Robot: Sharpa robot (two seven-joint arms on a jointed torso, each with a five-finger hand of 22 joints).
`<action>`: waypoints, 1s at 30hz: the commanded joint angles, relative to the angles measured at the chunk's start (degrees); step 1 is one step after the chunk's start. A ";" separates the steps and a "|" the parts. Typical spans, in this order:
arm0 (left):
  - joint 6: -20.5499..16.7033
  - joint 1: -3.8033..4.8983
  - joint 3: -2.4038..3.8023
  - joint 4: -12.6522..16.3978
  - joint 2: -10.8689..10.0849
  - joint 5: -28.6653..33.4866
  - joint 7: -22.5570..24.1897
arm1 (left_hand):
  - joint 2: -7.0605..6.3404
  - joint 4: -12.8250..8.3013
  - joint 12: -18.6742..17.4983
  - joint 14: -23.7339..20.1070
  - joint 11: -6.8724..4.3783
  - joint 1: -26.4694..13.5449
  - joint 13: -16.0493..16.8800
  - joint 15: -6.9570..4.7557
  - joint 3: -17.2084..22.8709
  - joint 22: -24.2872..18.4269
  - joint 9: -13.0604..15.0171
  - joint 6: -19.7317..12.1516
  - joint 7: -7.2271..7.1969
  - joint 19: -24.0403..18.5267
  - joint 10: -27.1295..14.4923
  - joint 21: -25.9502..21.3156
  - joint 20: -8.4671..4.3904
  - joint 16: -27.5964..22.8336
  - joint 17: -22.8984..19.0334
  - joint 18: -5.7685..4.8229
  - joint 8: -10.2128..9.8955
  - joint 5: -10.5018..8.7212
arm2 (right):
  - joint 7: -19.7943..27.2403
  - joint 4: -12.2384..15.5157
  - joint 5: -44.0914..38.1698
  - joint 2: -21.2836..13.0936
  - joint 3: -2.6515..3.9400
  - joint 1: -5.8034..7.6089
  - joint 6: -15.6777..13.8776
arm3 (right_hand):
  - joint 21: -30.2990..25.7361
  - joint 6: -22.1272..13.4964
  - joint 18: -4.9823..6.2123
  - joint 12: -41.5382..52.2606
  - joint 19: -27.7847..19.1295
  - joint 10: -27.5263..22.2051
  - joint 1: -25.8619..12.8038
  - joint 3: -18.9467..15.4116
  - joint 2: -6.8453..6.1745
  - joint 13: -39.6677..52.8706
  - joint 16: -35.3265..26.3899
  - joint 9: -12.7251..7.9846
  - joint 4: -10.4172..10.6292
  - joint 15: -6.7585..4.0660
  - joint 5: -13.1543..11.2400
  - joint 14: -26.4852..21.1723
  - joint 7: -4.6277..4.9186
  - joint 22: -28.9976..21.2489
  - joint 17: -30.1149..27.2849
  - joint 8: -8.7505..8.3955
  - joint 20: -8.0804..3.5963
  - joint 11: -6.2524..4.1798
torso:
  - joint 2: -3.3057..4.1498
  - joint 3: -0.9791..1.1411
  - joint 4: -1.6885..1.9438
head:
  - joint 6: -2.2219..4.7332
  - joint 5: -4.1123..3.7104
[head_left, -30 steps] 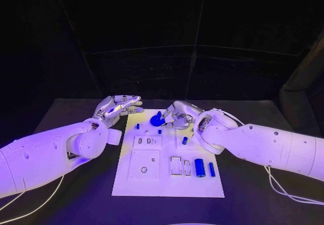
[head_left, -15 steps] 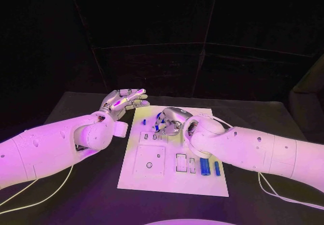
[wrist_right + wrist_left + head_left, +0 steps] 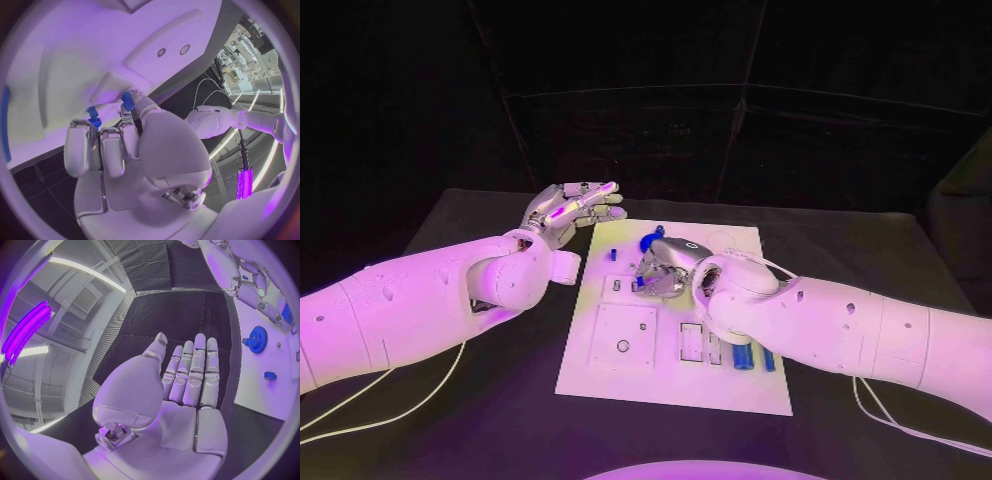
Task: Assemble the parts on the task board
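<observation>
Task board (image 3: 669, 385): I count one white plate in the middle of the black table (image 3: 473, 420), long side running near to far.
Hands: I count two, one on each white arm.
Left hand (image 3: 570, 211): I see it off the board's far-left corner, over the table, fingers straight and together, palm bare, holding nothing. The left wrist view confirms a flat, empty palm (image 3: 187, 390).
Right hand (image 3: 664, 265): I see it low over the far half of the board, fingers curled down. In the right wrist view its thumb and finger hold one small blue piece above the board.
Blue gear (image 3: 256, 337): one, lying on the far part of the board, partly hidden behind the right hand in the head view.
Blue peg (image 3: 612, 254): one, small, far-left area of the board.
Blue bars (image 3: 767, 359): two by my count, near-right area, partly covered by the right forearm.
Change: against the earlier frame, I note the right hand has moved left and nearer, further over the board; the left hand has kept its place and pose beside the far-left corner.
Writing: I read none.
</observation>
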 commanded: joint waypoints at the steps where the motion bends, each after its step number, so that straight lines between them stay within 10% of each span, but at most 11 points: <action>1: 0.18 0.12 0.05 -0.03 0.09 0.28 0.51 | 0.60 -0.24 -0.37 0.48 0.08 -0.12 -0.07 -0.07 0.06 -0.06 -0.02 0.48 0.03 0.36 0.28 -0.34 -0.09 -0.21 0.08 0.89 -0.40 -0.03 | -0.42 0.08 -1.86 -0.05 0.02 -0.03 0.86 | 0.14 1.46 -1.09 -0.23 0.16 -0.37 -0.42 0.35 -0.21 2.24 -0.34 0.05 -0.07 -0.46 0.01 4.63 -1.16 -0.02 8.81 -0.04 -0.16 0.07 | 0.03 0.06 -0.03 | -0.07 0.05; 30: 0.49 0.11 0.05 -0.21 0.09 0.28 0.35 | 0.64 -0.33 -0.42 0.46 0.08 -0.07 -0.08 -0.06 0.09 -0.08 -0.02 0.48 0.03 0.36 0.29 -0.38 -0.09 -0.27 0.08 0.89 -0.43 -0.03 | -1.07 -0.99 -3.24 -0.25 0.02 -0.28 5.62 | -0.14 0.86 -1.00 -1.09 -0.12 -0.79 -1.34 0.48 -1.53 1.68 -0.58 -0.19 -0.28 -0.32 -0.47 4.55 -0.83 -0.54 8.38 -1.02 -0.08 0.29 | 0.02 -0.03 0.07 | -0.60 -0.11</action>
